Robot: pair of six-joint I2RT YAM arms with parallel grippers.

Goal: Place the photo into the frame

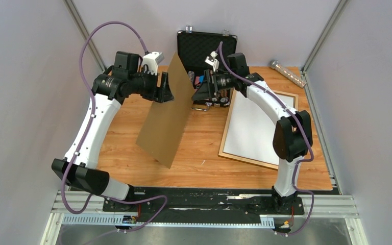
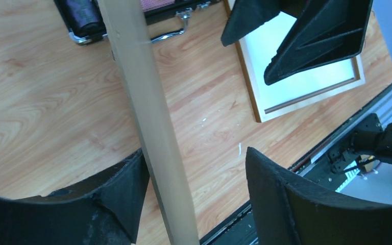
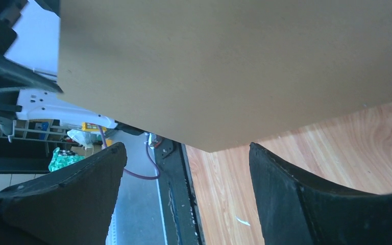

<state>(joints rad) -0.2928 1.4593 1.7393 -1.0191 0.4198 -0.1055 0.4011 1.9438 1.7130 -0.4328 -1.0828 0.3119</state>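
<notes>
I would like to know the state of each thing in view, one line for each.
backing panel: standing on edge, tilted, unclamped
left gripper: jaws open around the panel's edge
right gripper: jaws open, holding nothing
black case: lid open
frame: lying flat
photo: flat inside the frame, white side up

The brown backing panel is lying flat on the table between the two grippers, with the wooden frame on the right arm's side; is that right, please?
Not quite: the brown backing panel is not lying flat but stands up on edge between the left gripper and the right gripper, as the top external view shows. The wooden frame is on the right arm's side.
</notes>
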